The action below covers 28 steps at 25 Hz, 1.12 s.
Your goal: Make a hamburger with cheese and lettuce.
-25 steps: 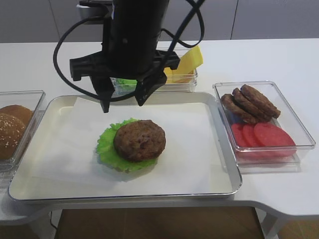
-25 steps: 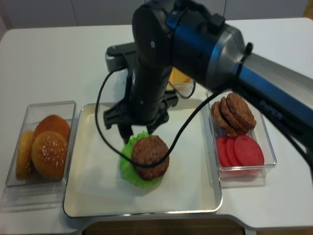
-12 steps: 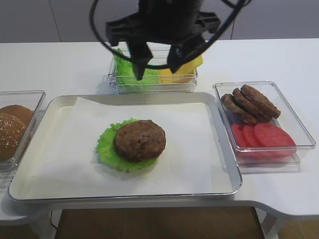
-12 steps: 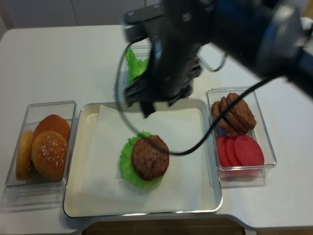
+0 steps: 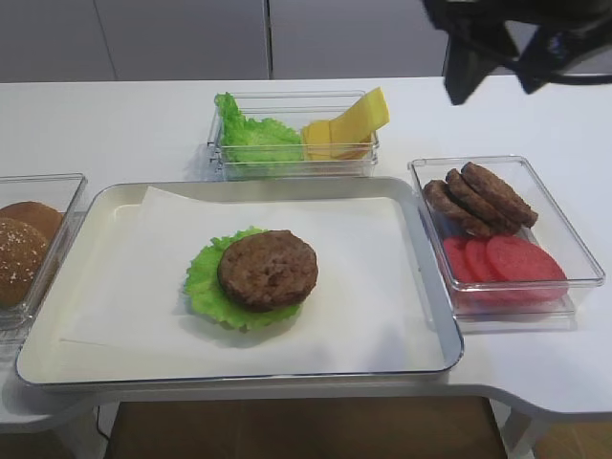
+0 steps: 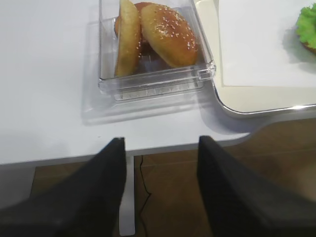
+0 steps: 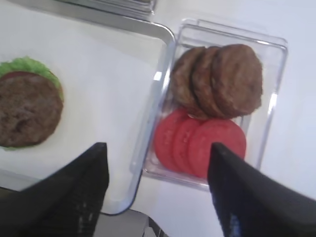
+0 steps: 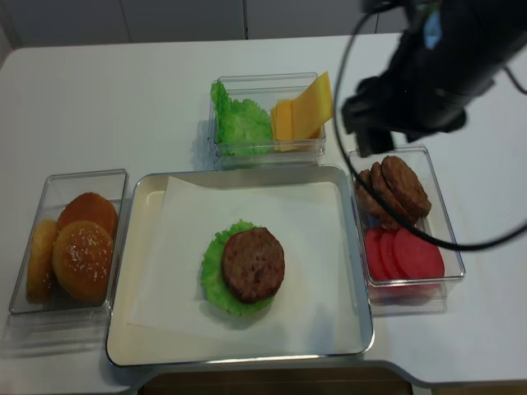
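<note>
The hamburger [image 5: 263, 275] lies mid-tray as a frilly green lettuce base with a brown patty on top; it also shows in the second high view [image 8: 247, 267] and in the right wrist view [image 7: 27, 111]. Loose lettuce [image 5: 251, 134] and the yellow-orange cheese slices [image 5: 349, 122] stand in a clear box behind the tray. My right gripper [image 7: 158, 148] is open and empty, high above the box of patties and tomato; its fingers [image 5: 461, 75] show at the top right. My left gripper [image 6: 161, 140] is open and empty over the table's front edge, near the buns.
A silver tray [image 5: 448, 330] lined with white paper holds the hamburger. A clear box on the right holds brown patties [image 5: 483, 196] and red tomato slices [image 5: 507, 258]. A clear box on the left holds sesame buns [image 8: 78, 243], also seen in the left wrist view [image 6: 163, 34].
My right arm has risen from just behind the hamburger and swung to the right, to above the patty box. The hamburger has not moved.
</note>
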Available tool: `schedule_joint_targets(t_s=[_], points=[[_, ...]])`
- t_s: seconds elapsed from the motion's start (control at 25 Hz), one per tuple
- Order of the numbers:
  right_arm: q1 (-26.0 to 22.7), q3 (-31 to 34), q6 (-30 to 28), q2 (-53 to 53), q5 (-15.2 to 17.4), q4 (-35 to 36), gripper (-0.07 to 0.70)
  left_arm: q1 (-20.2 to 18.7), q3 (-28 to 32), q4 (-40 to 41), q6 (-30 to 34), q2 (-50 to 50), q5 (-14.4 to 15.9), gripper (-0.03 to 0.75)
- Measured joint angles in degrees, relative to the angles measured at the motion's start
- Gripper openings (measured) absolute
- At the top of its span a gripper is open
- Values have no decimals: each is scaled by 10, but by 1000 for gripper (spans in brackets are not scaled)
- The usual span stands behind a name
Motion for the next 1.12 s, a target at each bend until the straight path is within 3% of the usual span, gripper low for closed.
schedule_joint_targets(t_s=[0.48,1.12], points=[[-24,202,-14,-242,5,-14,493,0,0,-7,3,0,0,353],[-24,379,-14,-547,12,-7,493,0,0,-8,5,0,0,353]])
